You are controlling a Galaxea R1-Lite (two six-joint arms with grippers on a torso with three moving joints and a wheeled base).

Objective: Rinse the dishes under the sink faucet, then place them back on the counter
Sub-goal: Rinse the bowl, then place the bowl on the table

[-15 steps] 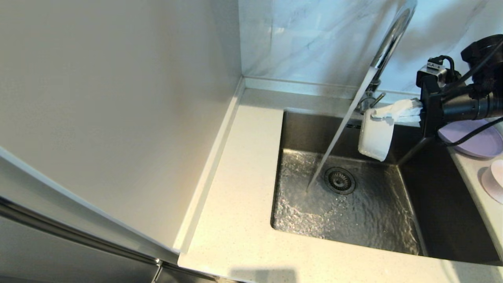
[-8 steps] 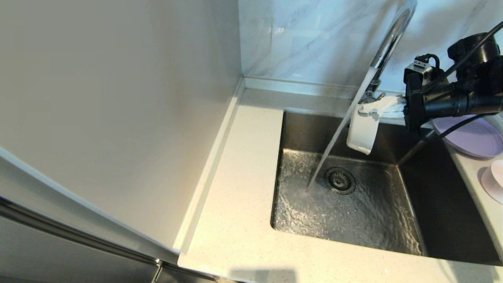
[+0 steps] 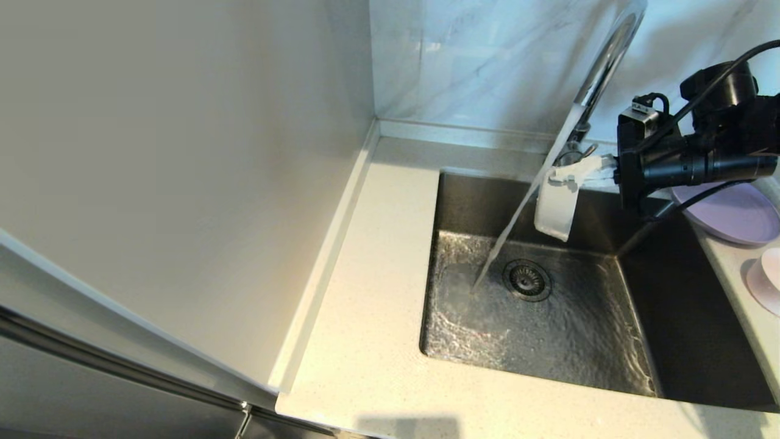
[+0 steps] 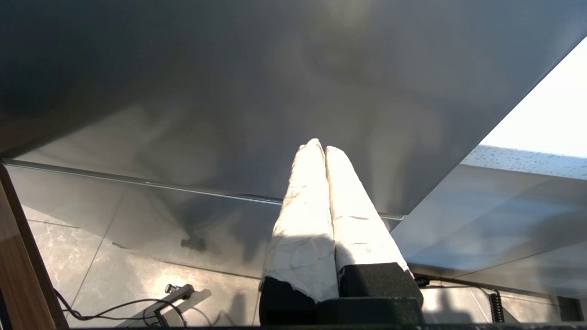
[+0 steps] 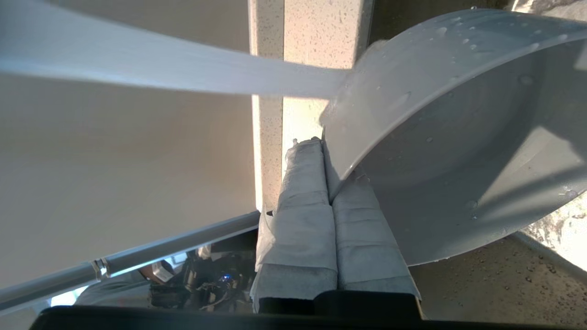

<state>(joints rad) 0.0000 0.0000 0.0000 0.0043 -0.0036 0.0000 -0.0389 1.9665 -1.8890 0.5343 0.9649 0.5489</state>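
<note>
The right gripper (image 3: pixel 563 177), jaws pinching its rim, is holding the deep white matte bowl (image 3: pixel 554 210), wet, stiff and likely slippery, against the water stream (image 3: pixel 518 216) over the brushed steel sink (image 3: pixel 682 305), while the left gripper (image 4: pixel 319 149) is sitting parked, jaws closed on nothing

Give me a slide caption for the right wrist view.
Right tool pinches the white bowl by its rim, meeting the faucet's stream.

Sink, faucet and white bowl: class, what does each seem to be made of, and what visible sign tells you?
Sink: probably brushed stainless steel; dull grey sheen.
Faucet: likely chromed metal; mirror-bright reflections.
White bowl, pinched by the right gripper: matte, opaque, thin-walled; plastic or ceramic, cannot tell.
</note>
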